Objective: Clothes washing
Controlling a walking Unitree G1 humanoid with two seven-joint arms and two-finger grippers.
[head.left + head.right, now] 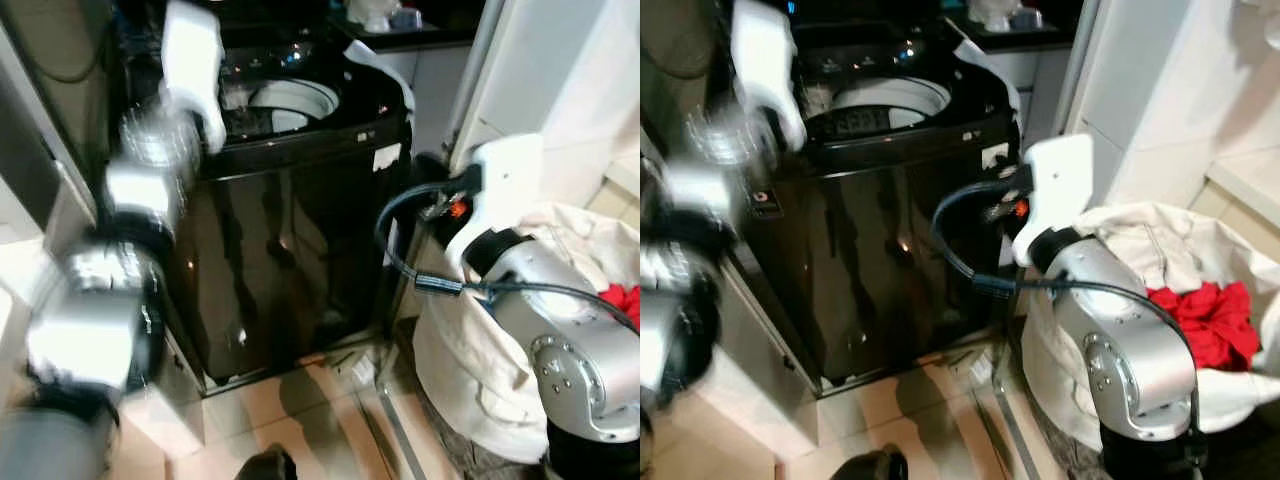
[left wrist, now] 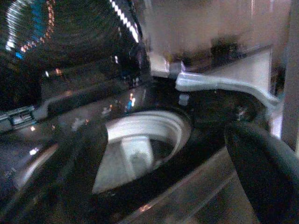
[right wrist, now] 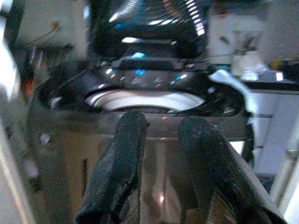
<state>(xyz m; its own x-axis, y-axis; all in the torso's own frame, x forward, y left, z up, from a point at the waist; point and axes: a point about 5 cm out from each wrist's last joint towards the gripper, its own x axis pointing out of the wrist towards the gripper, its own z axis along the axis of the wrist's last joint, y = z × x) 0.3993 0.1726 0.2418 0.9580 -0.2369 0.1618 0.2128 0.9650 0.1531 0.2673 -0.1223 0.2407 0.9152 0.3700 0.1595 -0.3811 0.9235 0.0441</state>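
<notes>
A black top-loading washing machine (image 1: 290, 250) stands ahead with its lid (image 3: 149, 28) raised and its white drum (image 1: 290, 100) exposed. My left arm (image 1: 195, 60) is lifted, blurred, at the washer's front left corner. The left gripper (image 2: 163, 140) is open, fingers wide apart and empty, facing the drum (image 2: 140, 149). My right arm (image 1: 1060, 190) is held to the right of the washer. The right gripper (image 3: 163, 123) points at the machine's front, its fingers a little apart with nothing between them. To the right, a cream laundry bag (image 1: 1140, 240) holds a red garment (image 1: 1200, 320).
A white wall (image 1: 1140, 80) rises right of the washer. Behind the washer is a dark counter with small items (image 1: 385, 15). A pale tiled floor (image 1: 290, 420) lies in front. My right arm's black cable (image 1: 400, 250) loops beside the washer's side.
</notes>
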